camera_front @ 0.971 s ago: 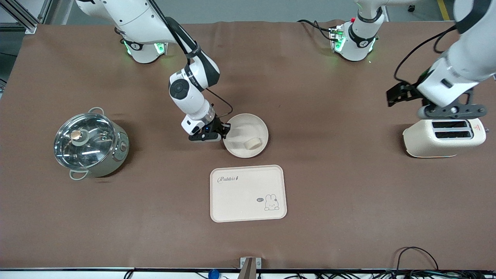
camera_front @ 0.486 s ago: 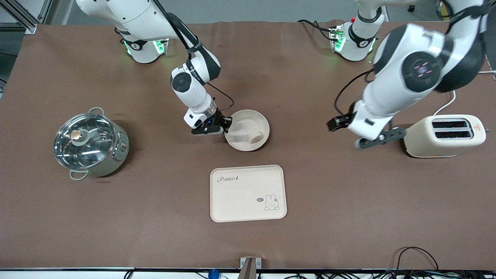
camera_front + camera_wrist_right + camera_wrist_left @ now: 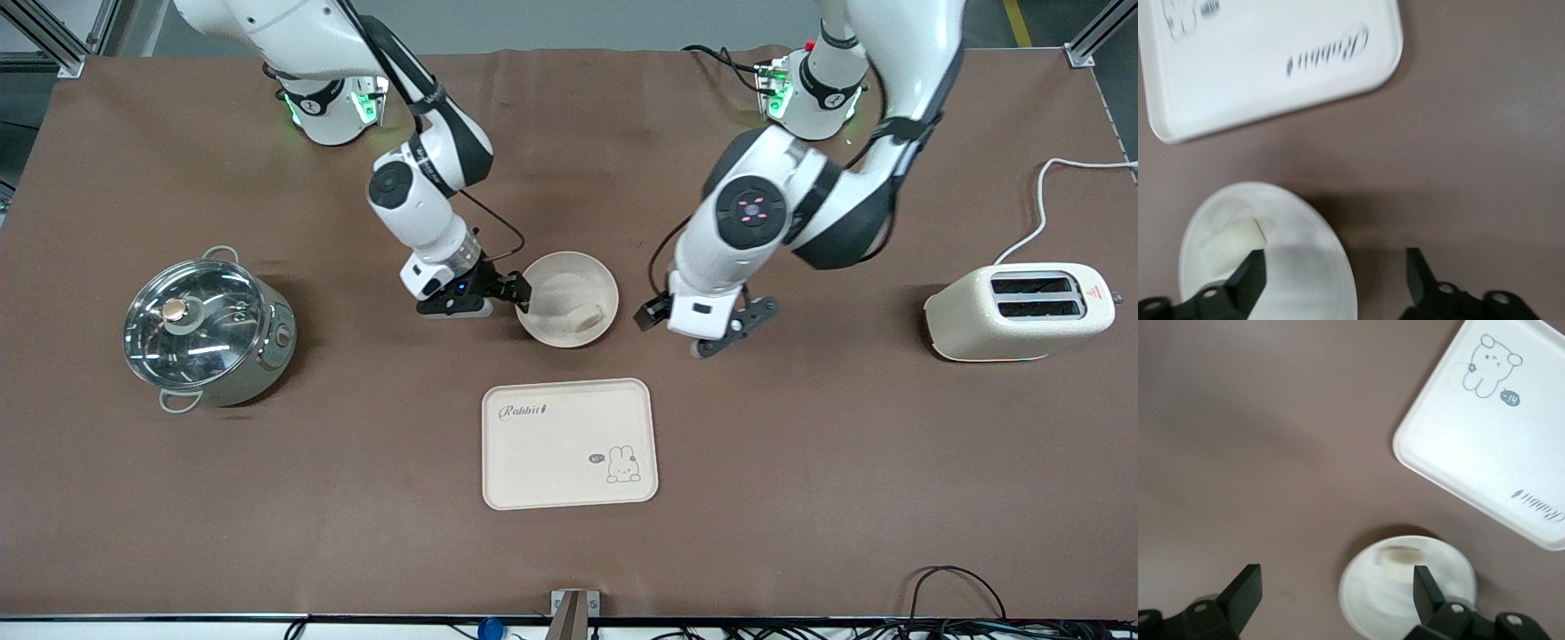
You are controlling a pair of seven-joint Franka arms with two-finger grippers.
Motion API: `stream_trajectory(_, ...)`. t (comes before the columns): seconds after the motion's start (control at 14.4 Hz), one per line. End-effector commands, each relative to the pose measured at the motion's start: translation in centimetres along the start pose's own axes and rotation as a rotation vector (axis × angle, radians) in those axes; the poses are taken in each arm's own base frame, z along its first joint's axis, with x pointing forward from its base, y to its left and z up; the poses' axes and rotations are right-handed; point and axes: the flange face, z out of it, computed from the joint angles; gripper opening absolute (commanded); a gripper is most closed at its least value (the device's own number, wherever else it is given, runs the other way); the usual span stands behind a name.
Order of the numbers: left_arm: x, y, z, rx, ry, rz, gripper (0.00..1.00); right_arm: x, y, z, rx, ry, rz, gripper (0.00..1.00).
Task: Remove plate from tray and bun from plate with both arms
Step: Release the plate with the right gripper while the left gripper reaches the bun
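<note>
The round cream plate (image 3: 556,293) lies on the brown table, farther from the front camera than the rabbit tray, with the pale bun (image 3: 587,315) in it. My right gripper (image 3: 516,293) is at the plate's rim on the side toward the right arm's end. In the right wrist view the right gripper (image 3: 1335,277) is open, with the plate's (image 3: 1298,267) rim between its fingers and the bun (image 3: 1231,243) near one of them. My left gripper (image 3: 731,327) is high beside the plate toward the left arm's end. It (image 3: 1336,600) is open and empty; its view shows the plate (image 3: 1371,600) and bun (image 3: 1403,559).
The rectangular cream tray (image 3: 569,443) with a rabbit drawing lies nearer the front camera than the plate; it also shows in both wrist views (image 3: 1471,447) (image 3: 1265,60). A lidded steel pot (image 3: 209,333) stands toward the right arm's end and a cream toaster (image 3: 1022,311) toward the left arm's end.
My left arm has swung from over the toaster to beside the plate. The plate with the bun has shifted slightly away from the front camera, and the right gripper has moved with it.
</note>
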Motion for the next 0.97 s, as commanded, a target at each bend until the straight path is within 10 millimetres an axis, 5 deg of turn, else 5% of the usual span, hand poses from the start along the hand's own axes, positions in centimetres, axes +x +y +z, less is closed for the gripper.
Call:
stream_trajectory(0.0, -2.9, 2.6, 3.4, -0.029, 0.000, -0.082, 1.00, 5.6, 1.7, -8.2, 0.004, -0.025, 0.079, 1.00)
stream_trajectory(0.28, -5.8, 4.6, 10.0, -0.031, 0.067, -0.154, 1.00, 12.2, 8.2, -17.3, -0.015, -0.075, 0.014, 1.00)
stream_trajectory(0.49, -6.6, 5.0, 13.4, -0.025, 0.102, -0.203, 1.00, 13.2, 10.6, -23.8, -0.028, -0.088, -0.063, 1.00)
stream_trajectory(0.62, -8.1, 5.5, 15.4, -0.037, 0.084, -0.191, 0.97, 14.8, 13.9, -28.7, -0.072, -0.109, -0.036, 1.00)
stream_trajectory(0.9, -10.1, 5.9, 18.2, -0.054, 0.063, -0.201, 0.86, 15.7, 16.1, -37.5, -0.268, -0.198, -0.060, 1.00)
